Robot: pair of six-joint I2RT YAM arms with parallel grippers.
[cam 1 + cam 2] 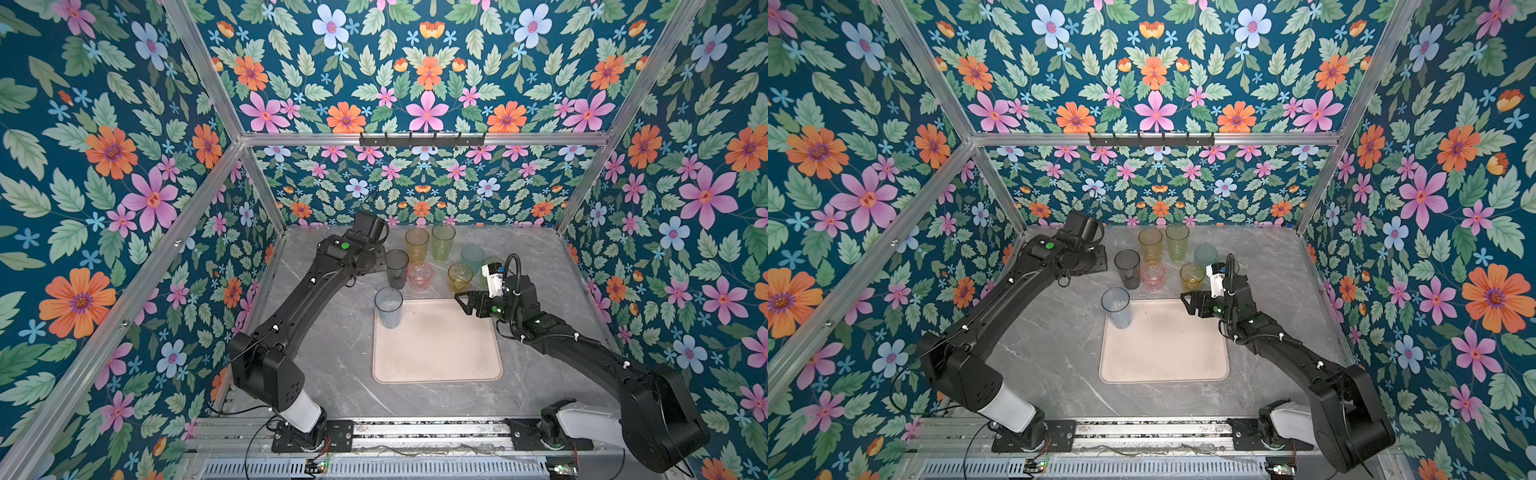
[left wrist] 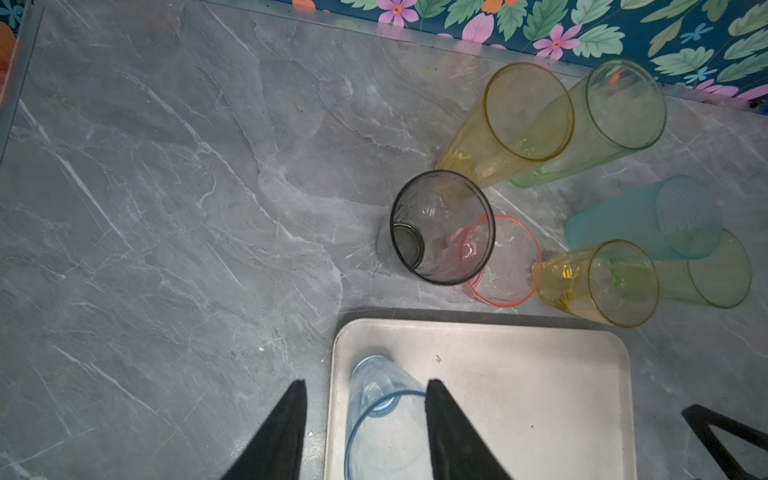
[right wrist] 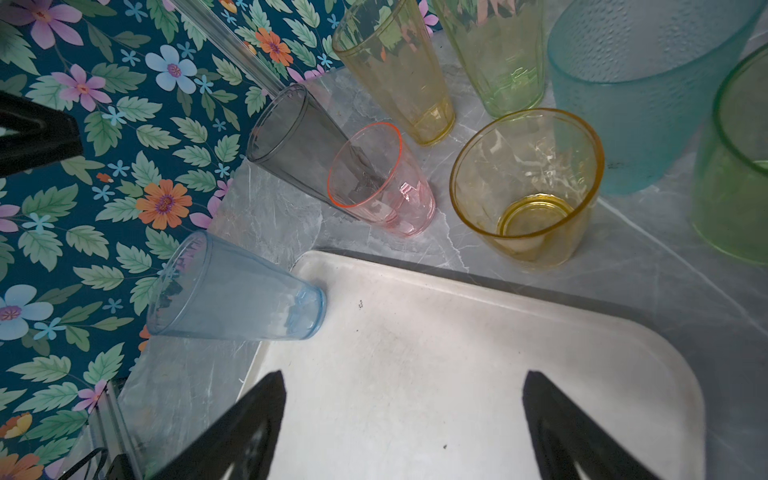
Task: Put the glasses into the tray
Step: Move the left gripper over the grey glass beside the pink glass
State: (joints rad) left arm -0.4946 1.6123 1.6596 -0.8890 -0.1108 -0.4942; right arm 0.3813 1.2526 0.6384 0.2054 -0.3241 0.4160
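With my left claw spread over the pale blue glass, which stands upright in the far left corner of the tray, and my right claw wide and empty above it, I fear the left one clipping that rim as it lifts, toppling the glass.

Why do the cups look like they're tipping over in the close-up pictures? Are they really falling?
No, that is the wide lens: in the left wrist view the tall amber glass and tall green glass splay outward; in the right wrist view the blue glass seems to lean sideways; in both top views it stands upright in a corner of the tray.
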